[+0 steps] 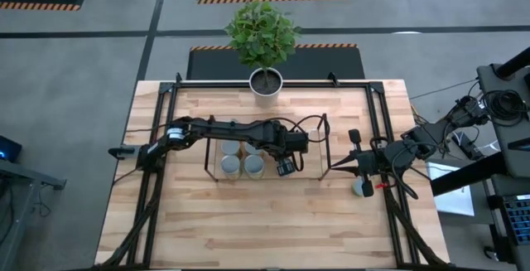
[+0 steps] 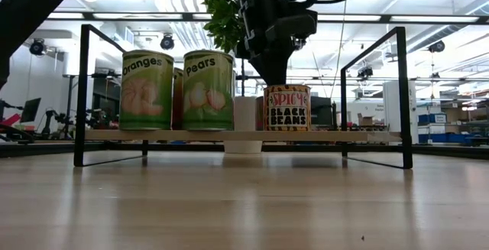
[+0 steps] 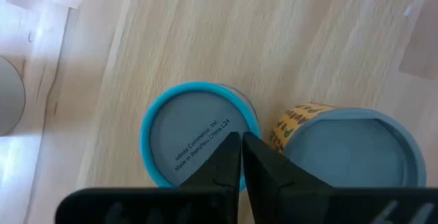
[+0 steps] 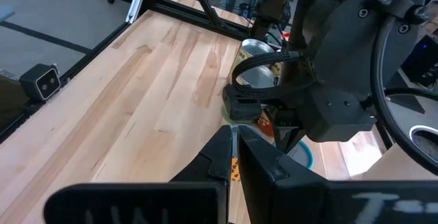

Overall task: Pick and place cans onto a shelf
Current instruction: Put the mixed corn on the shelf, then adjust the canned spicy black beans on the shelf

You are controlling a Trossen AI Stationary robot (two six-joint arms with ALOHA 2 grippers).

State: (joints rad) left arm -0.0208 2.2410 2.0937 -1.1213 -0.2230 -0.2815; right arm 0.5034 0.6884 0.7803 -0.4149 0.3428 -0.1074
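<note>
The shelf (image 2: pixel 344 136), a wood board in black wire end frames, holds several cans: Oranges (image 2: pixel 147 89), Pears (image 2: pixel 208 89) and Spicy Black Beans (image 2: pixel 287 108). My left gripper (image 3: pixel 241 147) is shut and points down over the shelf's right part (image 1: pixel 284 163). Its tips stand over a blue-rimmed can (image 3: pixel 185 131), beside a yellow-sided can with a grey-blue top (image 3: pixel 349 148). My right gripper (image 4: pixel 235 140) waits shut at the table's right (image 1: pixel 334 167), pointing toward the shelf. One more can (image 1: pixel 362 188) stands on the table under the right arm. My left gripper's shut fingertips (image 3: pixel 229 157) point down over the edge of the blue-rimmed can's lid (image 3: pixel 205 142), near the gap to the yellow-sided can. Nothing is between the fingers. I cannot tell whether the tips touch the lid.
A white plant pot (image 1: pixel 266 81) with a leafy plant stands at the table's far edge, behind the shelf. A black frame (image 1: pixel 161 97) borders the table's sides. Bare wood lies in front of the shelf toward the near edge (image 1: pixel 265 221).
</note>
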